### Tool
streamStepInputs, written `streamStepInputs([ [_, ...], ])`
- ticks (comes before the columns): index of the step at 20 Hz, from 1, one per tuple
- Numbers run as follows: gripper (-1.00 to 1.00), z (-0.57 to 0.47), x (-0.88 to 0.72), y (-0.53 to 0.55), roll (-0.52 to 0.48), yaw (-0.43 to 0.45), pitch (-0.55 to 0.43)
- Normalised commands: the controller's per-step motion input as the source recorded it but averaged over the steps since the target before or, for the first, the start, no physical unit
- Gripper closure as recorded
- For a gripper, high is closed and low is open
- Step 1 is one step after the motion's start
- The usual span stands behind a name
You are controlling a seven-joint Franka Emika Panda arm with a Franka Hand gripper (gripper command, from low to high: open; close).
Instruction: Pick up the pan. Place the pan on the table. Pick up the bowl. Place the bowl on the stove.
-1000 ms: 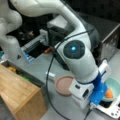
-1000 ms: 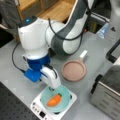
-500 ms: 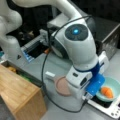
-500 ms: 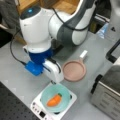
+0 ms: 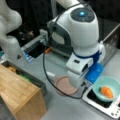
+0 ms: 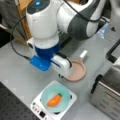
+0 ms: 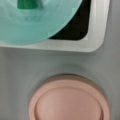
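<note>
The teal bowl point(image 6: 55, 98) holding an orange carrot piece point(image 6: 54, 100) sits on the white stove point(image 6: 37, 108) at lower centre; the pinkish pan point(image 6: 75, 71) lies just beside on the grey table point(image 6: 17, 65); the gripper point(image 6: 61, 75) hangs above between them, finger state cannot be told; no legible writing.

the arm's wrist hides the gripper's fingers in both front views, and part of the pan point(image 5: 65, 86) (the wrist view crops its lower rim).

arm point(image 6: 45, 30): bent low, wrist pointing down | gripper point(image 6: 60, 75): fingers hidden, state unclear
</note>
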Motion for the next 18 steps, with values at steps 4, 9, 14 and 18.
streamStepInputs([
  [4, -1.00, 0.04, -0.43, -0.03, -0.239, 0.229, -0.078],
  [9, -1.00, 0.02, -0.57, -0.08, -0.206, 0.216, -0.095],
  [14, -1.00, -0.10, -0.75, -0.02, -0.162, 0.095, -0.105],
  [18, -1.00, -0.14, -0.77, -0.03, -0.157, 0.059, -0.146],
])
